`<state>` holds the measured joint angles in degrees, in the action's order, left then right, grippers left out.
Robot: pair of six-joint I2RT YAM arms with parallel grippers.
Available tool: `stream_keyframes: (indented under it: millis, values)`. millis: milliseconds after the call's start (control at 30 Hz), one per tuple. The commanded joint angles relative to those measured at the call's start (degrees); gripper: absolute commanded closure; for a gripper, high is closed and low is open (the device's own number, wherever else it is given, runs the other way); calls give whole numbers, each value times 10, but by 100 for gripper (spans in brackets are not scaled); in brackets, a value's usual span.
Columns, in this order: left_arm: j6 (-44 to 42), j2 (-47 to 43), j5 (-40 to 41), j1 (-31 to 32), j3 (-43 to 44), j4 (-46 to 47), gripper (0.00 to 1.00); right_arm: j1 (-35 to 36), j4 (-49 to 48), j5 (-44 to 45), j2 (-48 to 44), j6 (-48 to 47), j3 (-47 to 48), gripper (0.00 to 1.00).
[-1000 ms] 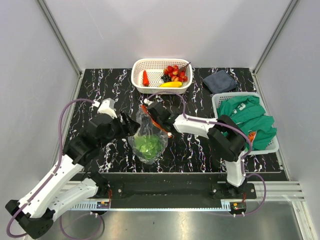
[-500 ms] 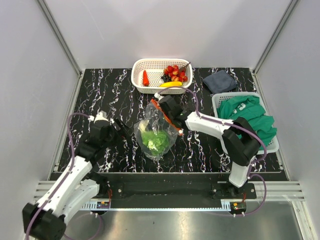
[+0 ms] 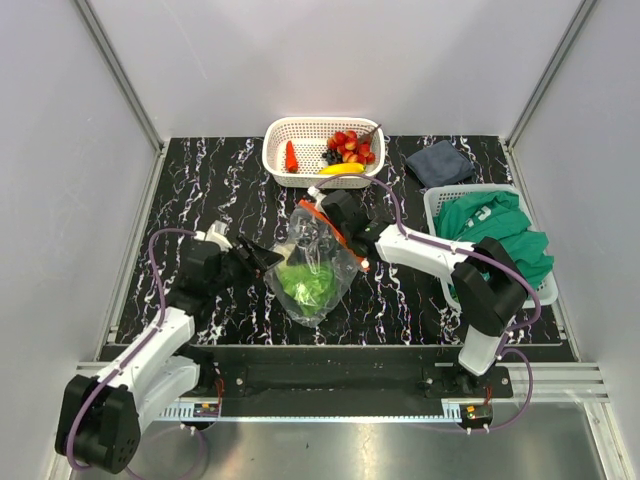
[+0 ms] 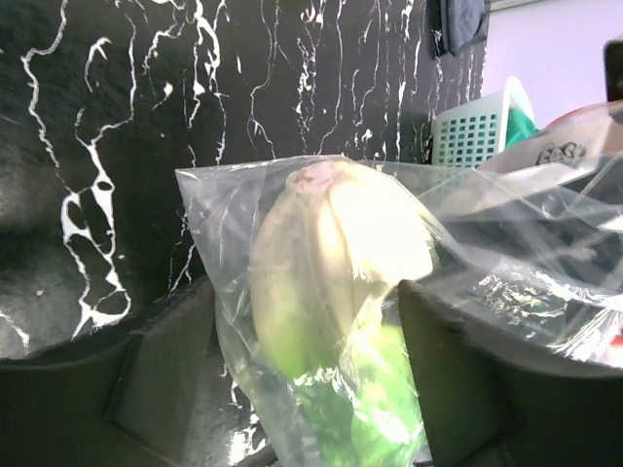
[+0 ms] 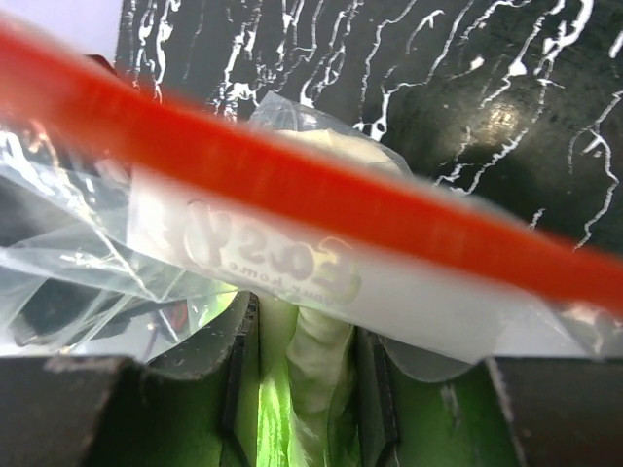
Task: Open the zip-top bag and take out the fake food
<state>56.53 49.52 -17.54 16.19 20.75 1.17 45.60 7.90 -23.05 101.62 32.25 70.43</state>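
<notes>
The clear zip-top bag (image 3: 318,262) hangs tilted above the table, with green lettuce (image 3: 303,285) in its lower end. My right gripper (image 3: 338,232) is shut on the bag's top by the red zip strip (image 3: 330,228). In the right wrist view the red zip strip (image 5: 321,195) crosses in front, and pale lettuce (image 5: 316,341) sits pinched in film between the pads of my right gripper (image 5: 304,336). My left gripper (image 3: 265,262) is open at the bag's lower left. Its wide fingers (image 4: 161,375) straddle the bagged lettuce (image 4: 331,253).
A white lattice basket (image 3: 275,160) at the back holds a red pepper (image 3: 291,156), strawberries (image 3: 350,145), grapes (image 3: 331,156) and a banana (image 3: 342,169). A grey cloth (image 3: 440,162) lies back right. Another basket (image 3: 436,205) on the right holds green cloth (image 3: 495,235).
My left arm came down, its gripper staying close to the bag. The right gripper carried the bag slightly right and back.
</notes>
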Motion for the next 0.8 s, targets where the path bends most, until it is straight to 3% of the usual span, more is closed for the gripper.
stream_keyframes:
  millis: [0, 200, 400, 500, 633, 767]
  values:
    - [3, 14, -19, -5, 8, 45, 37, -5, -46, -30, -28, 18, 0, 85]
    - [-28, -6, 46, -12, 33, -66, 66, -14, -46, -24, -41, 11, -14, 90]
    - [-26, 3, 44, -23, 27, -71, 81, -18, -46, -20, -60, 11, -23, 93]
    - [-27, 8, 51, -23, 27, -70, 99, -19, -47, -22, -70, 11, -27, 94]
    - [-26, 20, 114, -24, 45, -113, 100, -19, -47, -24, -88, 6, -35, 95]
    - [-29, 35, 169, -26, 59, -152, 100, -21, -50, 27, -135, -17, -52, 97]
